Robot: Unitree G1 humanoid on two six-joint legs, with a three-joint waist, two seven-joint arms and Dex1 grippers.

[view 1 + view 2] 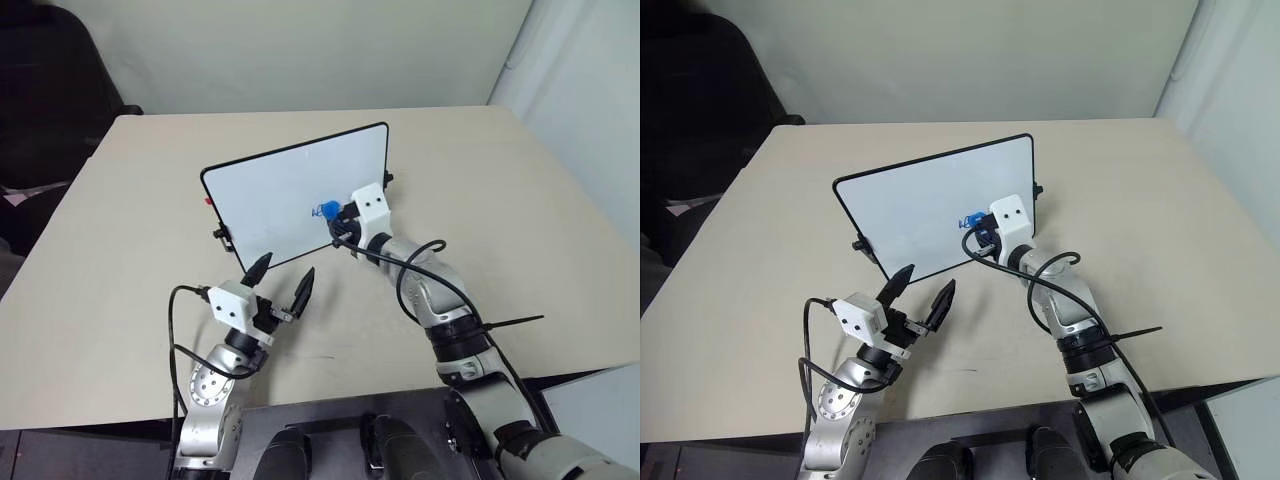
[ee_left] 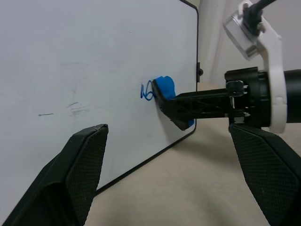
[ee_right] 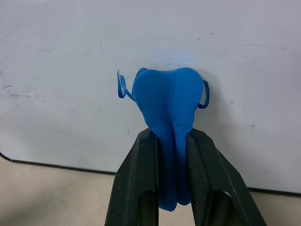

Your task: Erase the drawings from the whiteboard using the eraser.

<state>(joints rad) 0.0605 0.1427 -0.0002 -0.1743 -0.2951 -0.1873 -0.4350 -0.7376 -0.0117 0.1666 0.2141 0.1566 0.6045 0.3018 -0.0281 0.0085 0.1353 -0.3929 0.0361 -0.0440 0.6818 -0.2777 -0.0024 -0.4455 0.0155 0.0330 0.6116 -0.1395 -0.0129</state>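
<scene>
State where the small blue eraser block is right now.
The small blue eraser block is pinched in the right gripper, pressed over the blue marker scribble low on the black-framed whiteboard.

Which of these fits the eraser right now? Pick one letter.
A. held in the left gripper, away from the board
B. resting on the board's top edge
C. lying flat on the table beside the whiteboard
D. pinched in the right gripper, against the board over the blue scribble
D: the right gripper is shut on the eraser, pressing it to the whiteboard where the drawings peek out beside it.
</scene>
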